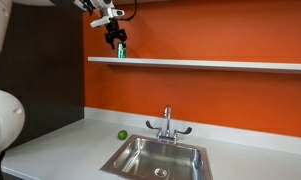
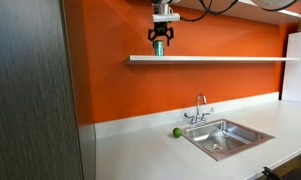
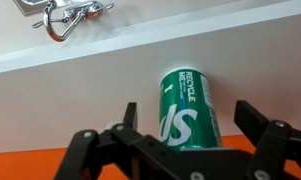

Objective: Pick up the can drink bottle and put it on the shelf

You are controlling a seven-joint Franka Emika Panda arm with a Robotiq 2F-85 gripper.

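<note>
Can (image 3: 188, 95) stood upright on shelf (image 1: 210, 64), near one end, high above the counter's (image 1: 60, 140) back edge. Gripper (image 3: 187, 118) straddled it, jaws spread with a gap on either side: released, not gripping. Placement looked done; judging from this, only backing the arm off was left. Lime (image 1: 121, 135) lay near the counter's back edge, beside the sink (image 1: 155, 160).
</note>
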